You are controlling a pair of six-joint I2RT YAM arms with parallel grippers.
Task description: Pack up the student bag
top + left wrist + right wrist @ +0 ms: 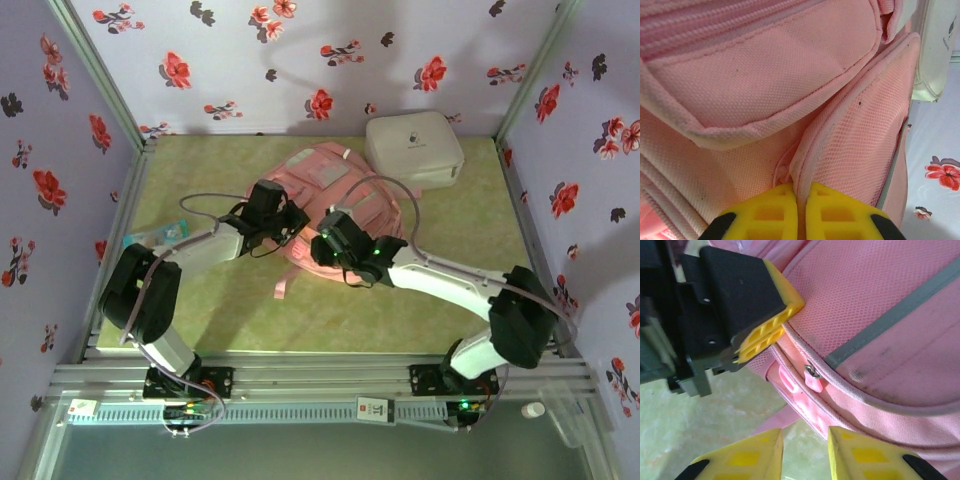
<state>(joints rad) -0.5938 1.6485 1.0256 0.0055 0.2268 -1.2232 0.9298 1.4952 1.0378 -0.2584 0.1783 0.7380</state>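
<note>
The student bag [345, 185] is a pink fabric backpack lying flat in the middle of the table. My left gripper [288, 226] is at its left edge. It is shut on the white-trimmed rim of a pink mesh side pocket [855, 135], and the fabric fold is pinched between its yellow fingertips [801, 192]. My right gripper [322, 247] is at the bag's near-left corner, open, with nothing between its fingers [805, 442]. Just beyond those fingers is a small pink zipper pull [814, 380] on the bag's seam. The left gripper's fingers [762, 335] clamp the bag edge beside it.
A white rounded-square hard case [415, 150] stands at the back right, touching the bag's far side. A light blue object [155, 237] lies at the table's left edge, near the left arm. A loose pink strap [283, 285] trails toward the near side. Floral walls enclose the table.
</note>
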